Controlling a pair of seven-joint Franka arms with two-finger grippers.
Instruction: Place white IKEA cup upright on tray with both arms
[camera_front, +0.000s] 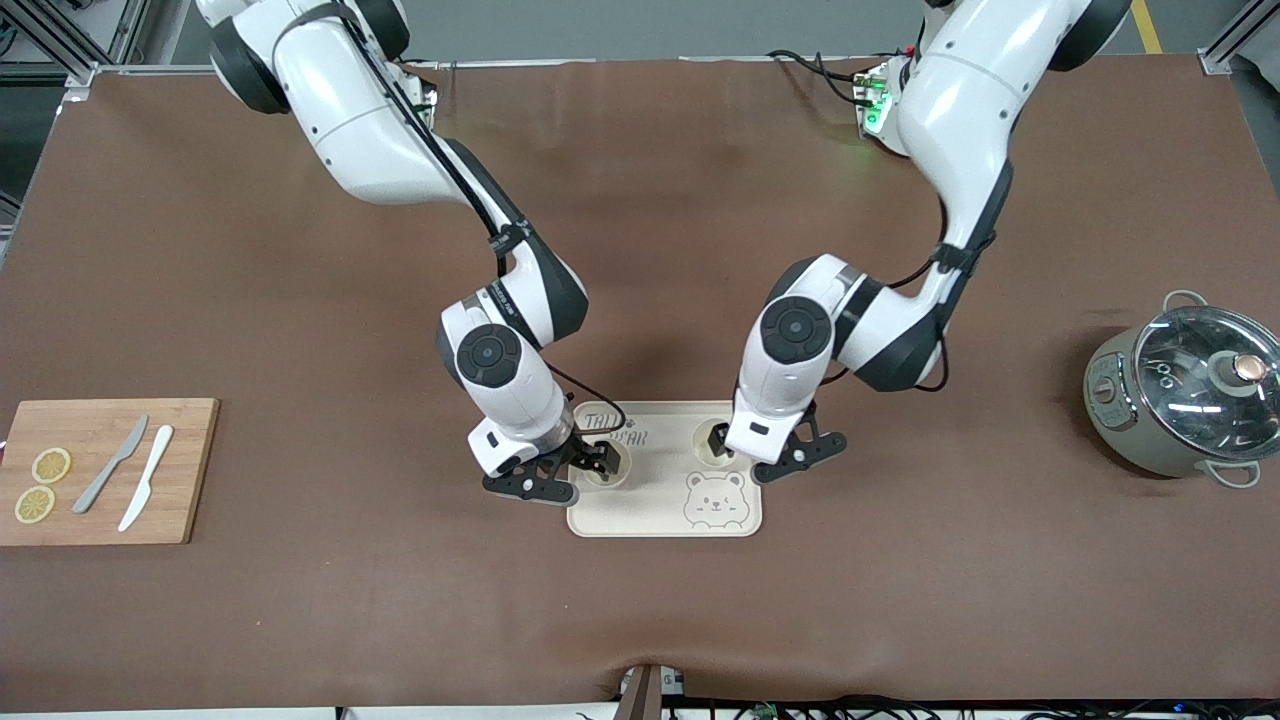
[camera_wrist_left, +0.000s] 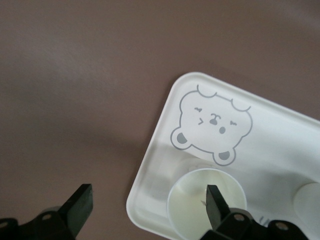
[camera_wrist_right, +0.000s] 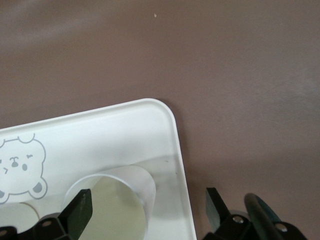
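Observation:
Two white cups stand upright on the cream bear-print tray (camera_front: 665, 500). My left gripper (camera_front: 738, 448) is open above the cup (camera_front: 702, 440) at the tray's end toward the left arm. In the left wrist view one finger (camera_wrist_left: 216, 202) is over that cup (camera_wrist_left: 192, 205) and the other is off the tray (camera_wrist_left: 280, 140), over the table. My right gripper (camera_front: 578, 468) is open above the other cup (camera_front: 612, 478). In the right wrist view one finger (camera_wrist_right: 80, 210) is over this cup (camera_wrist_right: 135, 185) and the other hangs outside the tray rim (camera_wrist_right: 175, 130).
A bamboo cutting board (camera_front: 100, 470) with lemon slices and two knives lies at the right arm's end of the table. A grey pot with a glass lid (camera_front: 1185, 395) stands at the left arm's end. Brown mat surrounds the tray.

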